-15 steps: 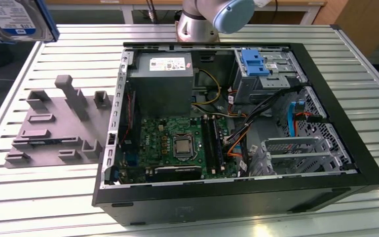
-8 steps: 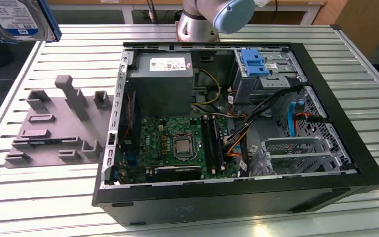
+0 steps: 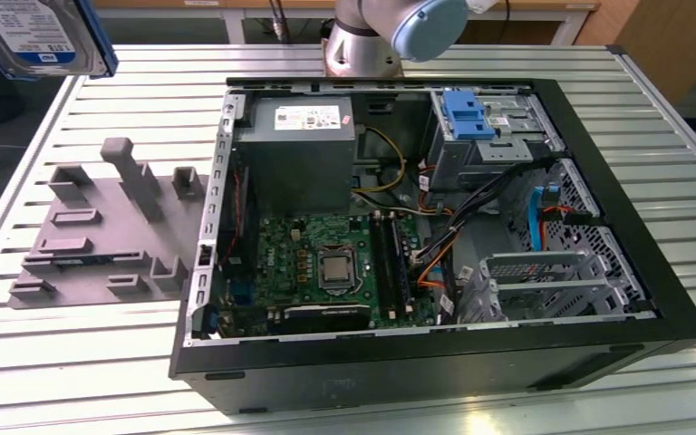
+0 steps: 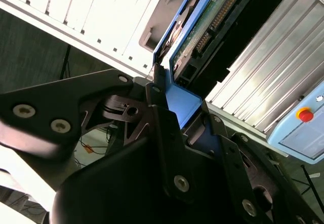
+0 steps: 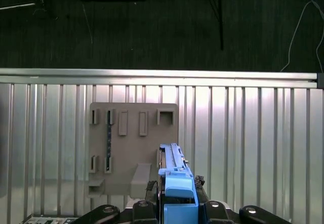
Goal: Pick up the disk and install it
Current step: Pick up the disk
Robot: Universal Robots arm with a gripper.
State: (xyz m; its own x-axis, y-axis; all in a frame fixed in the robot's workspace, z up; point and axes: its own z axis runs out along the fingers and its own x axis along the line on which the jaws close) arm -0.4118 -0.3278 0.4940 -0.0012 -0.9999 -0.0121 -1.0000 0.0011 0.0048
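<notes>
The disk (image 3: 32, 34) hangs in the air at the exterior view's upper left, silver-grey with a white-and-blue label and a blue side rail. It is well off to the left of the open computer case (image 3: 445, 349). In both wrist views my gripper (image 4: 179, 107) (image 5: 177, 196) is shut on the disk's blue rail (image 4: 183, 101), its black fingers (image 4: 156, 95) pressing from each side. The second wrist view shows the disk's green circuit board (image 4: 212, 16). The first wrist view looks along the disk's edge (image 5: 173, 166), high over the slatted table.
A grey fixture plate (image 3: 106, 227) (image 5: 134, 148) with upright holders lies left of the case. Inside the case are a grey power supply box (image 3: 294, 149), the motherboard (image 3: 323, 263), a bare blue bracket (image 3: 463, 113) and metal drive cages (image 3: 554, 281). The arm's base (image 3: 379, 36) stands behind.
</notes>
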